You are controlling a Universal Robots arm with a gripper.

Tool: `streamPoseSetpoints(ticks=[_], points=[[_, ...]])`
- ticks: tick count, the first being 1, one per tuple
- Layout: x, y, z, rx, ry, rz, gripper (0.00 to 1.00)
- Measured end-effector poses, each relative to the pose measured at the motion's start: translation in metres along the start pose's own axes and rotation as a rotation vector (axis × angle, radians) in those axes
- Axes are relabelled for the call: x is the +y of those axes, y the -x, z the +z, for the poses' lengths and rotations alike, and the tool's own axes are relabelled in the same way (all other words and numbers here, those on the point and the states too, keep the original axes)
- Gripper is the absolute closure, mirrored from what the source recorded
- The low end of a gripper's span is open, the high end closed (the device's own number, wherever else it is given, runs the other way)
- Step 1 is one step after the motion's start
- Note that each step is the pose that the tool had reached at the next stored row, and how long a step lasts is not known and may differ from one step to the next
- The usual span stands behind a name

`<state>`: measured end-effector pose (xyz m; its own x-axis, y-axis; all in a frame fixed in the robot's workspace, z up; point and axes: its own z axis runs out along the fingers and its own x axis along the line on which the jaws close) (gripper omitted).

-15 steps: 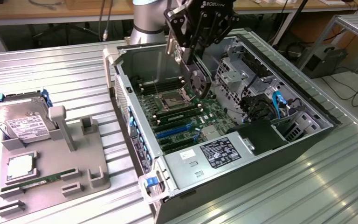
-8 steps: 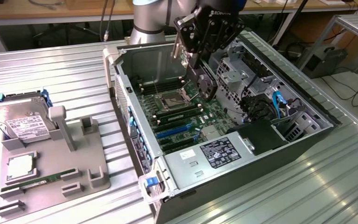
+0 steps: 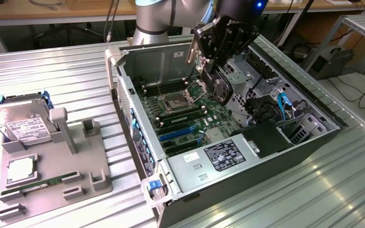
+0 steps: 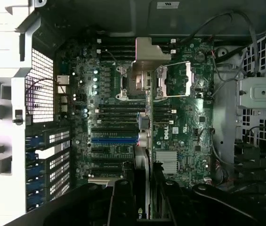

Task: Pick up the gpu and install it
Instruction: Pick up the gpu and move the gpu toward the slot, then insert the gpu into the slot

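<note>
exterior view has the gripper [image 3: 214, 66] pinched on the gpu [image 3: 220, 92], which hangs upright over the motherboard [image 3: 224, 124] in the middle of the open case [image 3: 154, 61]. it should be light, stiff and fragile; grip the board's flat faces near its top edge.

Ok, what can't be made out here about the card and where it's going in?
- Exterior view: the card's lower edge and the slot under it are hidden by the card itself and the gripper; contact with the motherboard cannot be told.
- Wrist view: the card is edge-on, its face hidden; the fingers cover its held part.
- Exterior view: the power supply label's print is too small to read.
</note>
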<state>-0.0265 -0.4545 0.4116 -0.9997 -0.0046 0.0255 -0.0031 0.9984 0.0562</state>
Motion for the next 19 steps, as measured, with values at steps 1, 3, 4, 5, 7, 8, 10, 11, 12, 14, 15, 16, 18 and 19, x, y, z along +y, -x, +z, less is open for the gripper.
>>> streamPoseSetpoints(ticks=[1, 3, 4, 5, 7, 8, 10, 11, 12, 14, 15, 16, 18, 19], points=[[-0.0002, 0.0028, 0.0026, -0.0001, 0.0001, 0.0, 0.74], [-0.0003, 0.0033, 0.0043, 0.0, 0.0, 0.0, 0.74], [-0.0003, 0.0033, 0.0043, 0.0, -0.0001, 0.0, 0.74], [-0.0003, 0.0033, 0.0044, 0.0001, 0.0, -0.003, 0.74], [-0.0003, 0.0033, 0.0044, 0.0003, -0.0001, -0.006, 0.74], [-0.0003, 0.0033, 0.0044, 0.0003, -0.0001, -0.006, 0.74], [-0.0003, 0.0033, 0.0043, 0.0003, -0.0002, -0.006, 0.74], [-0.0003, 0.0033, 0.0043, 0.0003, -0.0002, -0.006, 0.74], [-0.0003, 0.0033, 0.0044, 0.0003, -0.0001, -0.006, 0.74], [-0.0003, 0.0033, 0.0044, 0.0003, -0.0001, -0.006, 0.74], [-0.0003, 0.0033, 0.0044, 0.0003, -0.0001, -0.007, 0.74], [-0.0003, 0.0033, 0.0044, 0.0003, -0.0001, -0.007, 0.74], [-0.0003, 0.0034, 0.0046, -0.0006, -0.0003, -0.016, 0.74], [-0.0003, 0.0034, 0.0047, -0.0011, -0.0007, -0.032, 0.74]])
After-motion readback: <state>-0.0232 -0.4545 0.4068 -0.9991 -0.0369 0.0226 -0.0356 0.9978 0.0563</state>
